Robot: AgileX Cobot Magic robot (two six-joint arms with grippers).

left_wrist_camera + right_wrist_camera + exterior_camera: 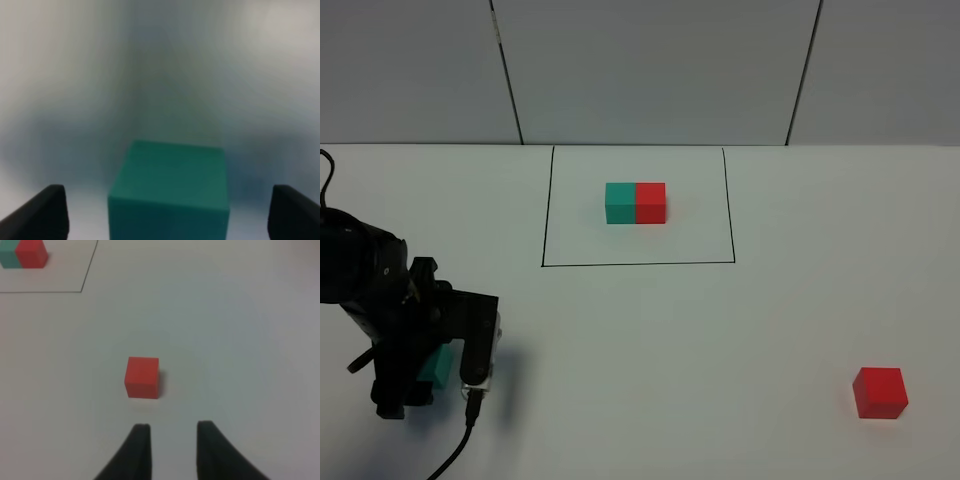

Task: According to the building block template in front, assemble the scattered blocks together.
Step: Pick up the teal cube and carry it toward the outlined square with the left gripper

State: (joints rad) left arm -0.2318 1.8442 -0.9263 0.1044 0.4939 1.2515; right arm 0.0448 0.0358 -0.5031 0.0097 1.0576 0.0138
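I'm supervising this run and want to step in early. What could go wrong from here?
1. The left gripper has open jaws straddling the teal cube, which looks slightly turned; closing may twist it.
2. The right gripper is only partly open, short of the red cube; advancing like this would likely push it, not grasp it.

teal, red and black on a white bench (pixel 720 340)

the bench is plain white. far centre, a thin black outline (pixel 640 264) frames the template (pixel 635 203), teal-green left, red right. near left a teal-green cube (pixel 170 192), near right a red cube (pixel 880 392). the left pincer (pixel 170 215) and right pincer (pixel 170 440) are black.
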